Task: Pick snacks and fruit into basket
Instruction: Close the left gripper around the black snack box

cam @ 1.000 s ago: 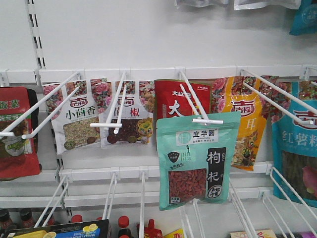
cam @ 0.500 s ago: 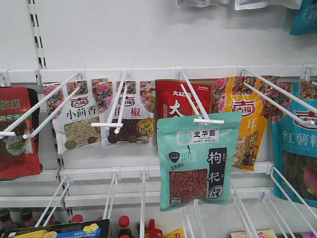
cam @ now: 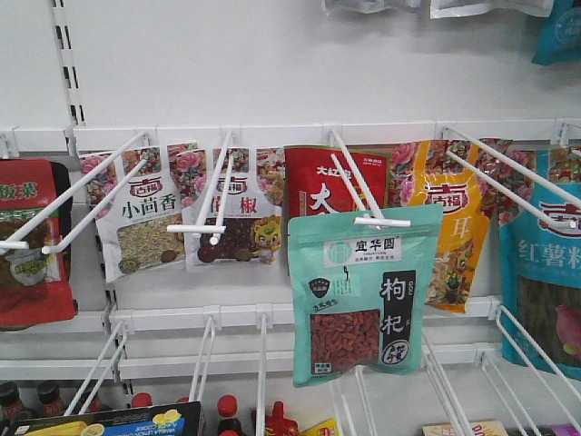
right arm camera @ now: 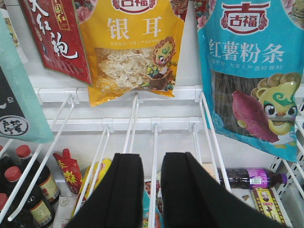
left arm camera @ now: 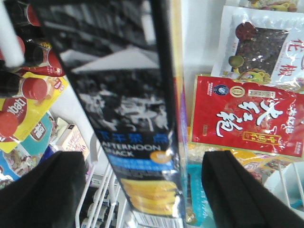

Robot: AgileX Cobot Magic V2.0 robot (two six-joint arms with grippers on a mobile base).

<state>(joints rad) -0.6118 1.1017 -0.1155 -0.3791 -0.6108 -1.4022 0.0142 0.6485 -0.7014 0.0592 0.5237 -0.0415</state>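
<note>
Below the pegs (cam: 356, 177), the black snack box (left arm camera: 137, 95) is being straddled, unclamped, by the spread left gripper (left arm camera: 142, 164), the right gripper (right arm camera: 152, 164) closed, while the teal pouch (cam: 359, 291) is being left hanging, unmoved this past second.

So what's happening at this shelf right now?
A two-armed robot faces a store rack of hanging pouches. Its left claw is open, with a finger on either side of the black snack box and neither touching it. The right claw is almost closed and empty, pointing at the wire hooks below the yellow pouch. The teal pouch hangs on its hook. No basket is in view.
</note>
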